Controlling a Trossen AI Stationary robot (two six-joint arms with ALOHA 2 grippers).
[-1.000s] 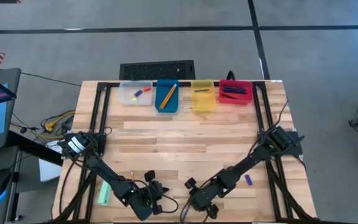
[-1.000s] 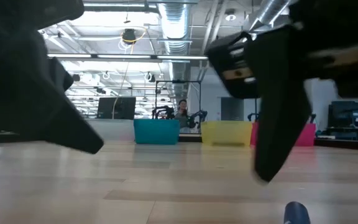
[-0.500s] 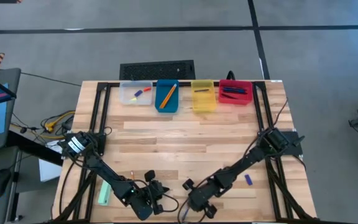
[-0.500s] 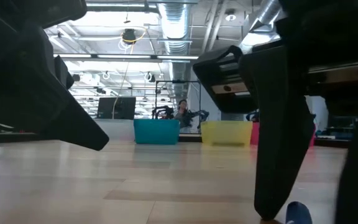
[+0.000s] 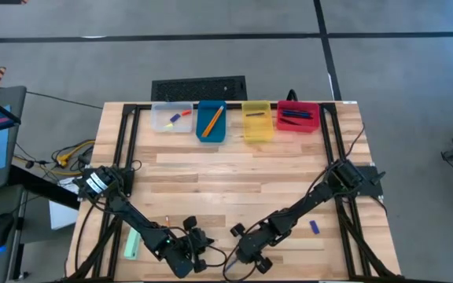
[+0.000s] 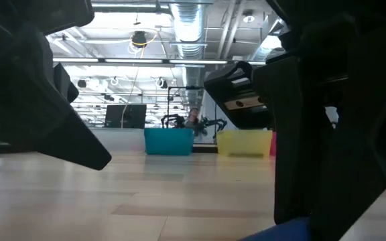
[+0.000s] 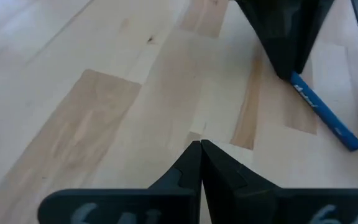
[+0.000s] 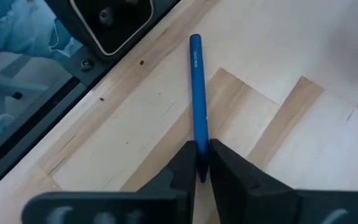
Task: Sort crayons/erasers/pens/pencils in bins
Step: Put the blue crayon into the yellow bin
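Nearly sorted, last pieces left

Our right hand pinches the blue pen on the tabletop; left hand shut, empty. Bins hold most; a blue eraser remains.

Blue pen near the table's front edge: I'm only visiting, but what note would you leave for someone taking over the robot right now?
Right pincer: closed around one end of the blue pen, which lies on the table.
Left pincer: shut, empty, close by.
Done: small pieces in the clear bin, orange pencils in the blue bin, dark pens in the red bin.
Left: lift this pen, probably to the red bin; a small blue piece waits on the table.
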